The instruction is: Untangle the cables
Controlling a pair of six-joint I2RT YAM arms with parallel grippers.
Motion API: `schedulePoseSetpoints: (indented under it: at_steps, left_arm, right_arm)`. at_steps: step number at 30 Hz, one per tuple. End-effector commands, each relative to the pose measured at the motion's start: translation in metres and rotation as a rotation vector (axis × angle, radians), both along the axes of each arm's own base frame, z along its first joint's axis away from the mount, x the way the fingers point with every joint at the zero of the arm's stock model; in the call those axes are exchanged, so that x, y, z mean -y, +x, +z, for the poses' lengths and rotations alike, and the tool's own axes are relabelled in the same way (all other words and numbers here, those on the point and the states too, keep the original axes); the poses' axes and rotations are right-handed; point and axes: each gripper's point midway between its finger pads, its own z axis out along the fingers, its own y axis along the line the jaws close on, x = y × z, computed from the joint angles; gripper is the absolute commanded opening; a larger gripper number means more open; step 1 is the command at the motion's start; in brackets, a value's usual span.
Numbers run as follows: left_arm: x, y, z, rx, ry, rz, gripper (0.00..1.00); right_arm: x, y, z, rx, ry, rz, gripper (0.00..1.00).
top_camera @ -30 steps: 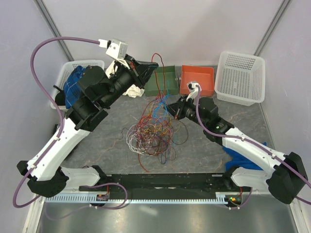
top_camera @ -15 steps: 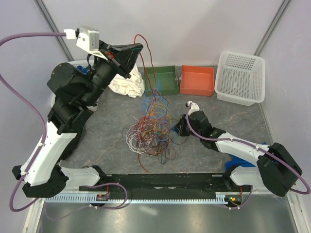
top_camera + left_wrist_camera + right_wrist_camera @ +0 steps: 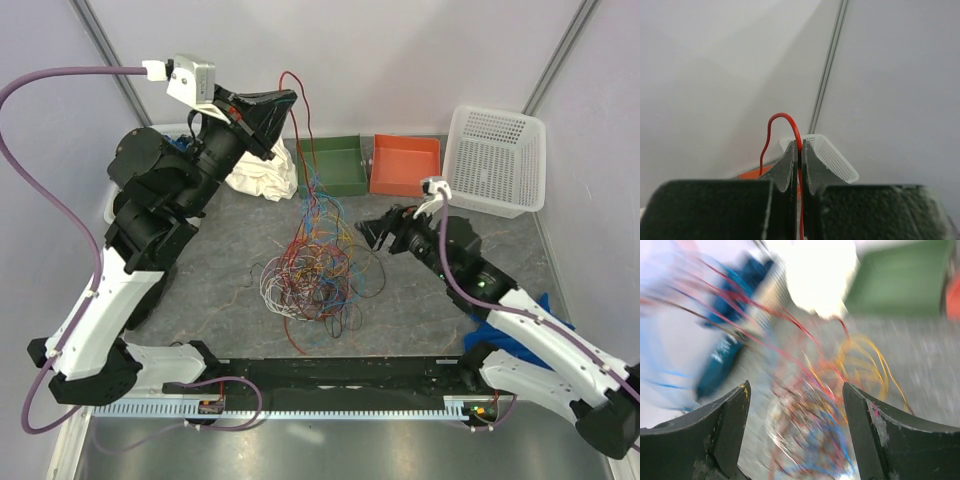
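Green bin [image 3: 343, 172], orange bin [image 3: 405, 166] — both stand beyond the cables [image 3: 315, 265].

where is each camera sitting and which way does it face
Top external: above and behind the robot, looking down on the left arm, right arm and cable tangle.
Left wrist: on the left gripper, facing the back wall; fingers shut on a red cable.
Right wrist: on the right gripper, facing the blurred tangle; open fingers show.
Shared: red cable in top and left wrist; tangle in top and right wrist.
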Motion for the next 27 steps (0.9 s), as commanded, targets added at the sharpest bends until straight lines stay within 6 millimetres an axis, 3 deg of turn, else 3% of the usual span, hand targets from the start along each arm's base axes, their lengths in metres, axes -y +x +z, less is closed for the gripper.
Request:
schedulePoseSetpoints:
  at_steps: [1,5,8,19,22,23,24,27]
  left_arm:
    - [0.000,0.004,-0.003,0.019,0.014,0.022,0.02]
    - [0.006,0.007,-0.012,-0.001,0.022,0.007,0.02]
    - [0.007,0.007,-0.013,-0.007,0.016,-0.001,0.02]
    - [0.016,0.010,-0.025,-0.034,0.028,-0.023,0.02]
    - [0.020,0.011,-0.029,-0.043,0.028,-0.037,0.02]
    - [0.021,0.011,-0.030,-0.046,0.029,-0.039,0.02]
    - [0.020,0.010,-0.029,-0.045,0.026,-0.041,0.02]
    - [0.014,0.009,-0.023,-0.029,0.022,-0.022,0.02]
  right_arm:
    - [0.004,-0.007,0.072,0.148,0.078,0.012,0.82]
    - [-0.002,-0.014,0.108,0.220,0.164,0.060,0.81]
    - [-0.016,-0.022,0.120,0.242,0.203,0.141,0.81]
    - [-0.081,-0.040,0.095,0.179,0.202,0.380,0.78]
    - [-0.097,-0.032,0.086,0.158,0.182,0.393,0.75]
    - [-0.100,-0.024,0.076,0.141,0.161,0.375,0.71]
    - [-0.098,-0.015,0.071,0.137,0.148,0.327,0.46]
    - [-0.086,0.001,0.046,0.119,0.098,0.218,0.00]
